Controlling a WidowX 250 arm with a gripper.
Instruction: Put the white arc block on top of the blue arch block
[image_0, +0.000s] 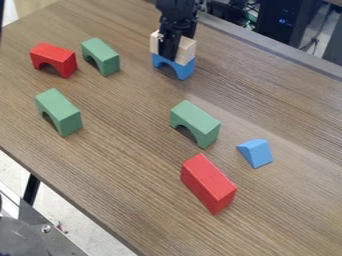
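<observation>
Camera view: low down, the blue arch block (185, 69) might tip, or the white arc block (188, 50) on top of it slide, if the claw (170, 51) drags sideways; whether that's clamped, I can't tell. The upper block looks pale cream, its middle hidden.

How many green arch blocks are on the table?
3. One green arch block is beside the red arch, another is below them in view, the third is near the blue wedge.

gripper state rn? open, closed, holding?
Gripper: down at the white block atop the blue arch; can't tell if it's open or closed on the block.
</observation>
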